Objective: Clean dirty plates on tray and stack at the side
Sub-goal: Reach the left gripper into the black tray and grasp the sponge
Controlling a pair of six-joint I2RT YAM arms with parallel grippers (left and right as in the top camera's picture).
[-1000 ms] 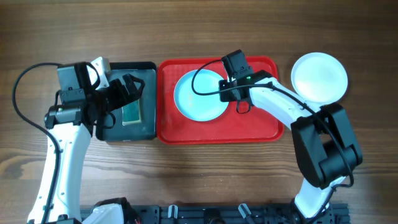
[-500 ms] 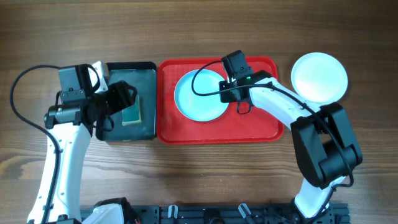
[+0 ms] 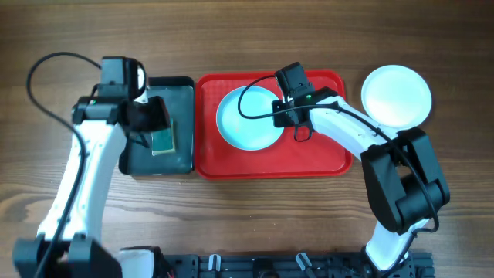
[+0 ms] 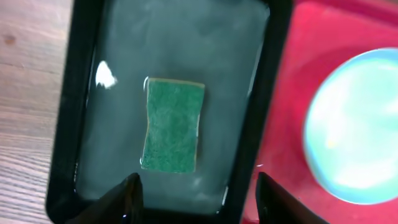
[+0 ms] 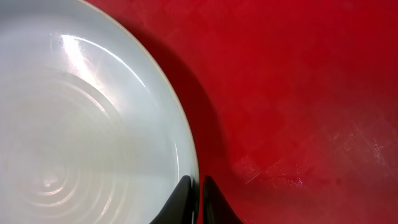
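Right pincer (image 5: pixel 198 202) pinched nearly closed on aqua plate (image 3: pixel 245 120) rim, plate inside tray (image 3: pixel 309 158). White plate (image 3: pixel 396 96) on worktop (image 3: pixel 231 224) right of tray. Left pincer (image 4: pixel 199 196) spread wide, empty, over sponge (image 4: pixel 173 124) in black basin (image 4: pixel 81 93) left of tray.

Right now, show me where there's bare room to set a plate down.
Widest: the bare wood in front of the red tray and black basin. The tray's front strip is bare but narrow. Crowded: the right gripper pinching the aqua plate at its rim, the white plate right of the tray, the left gripper over the basin.
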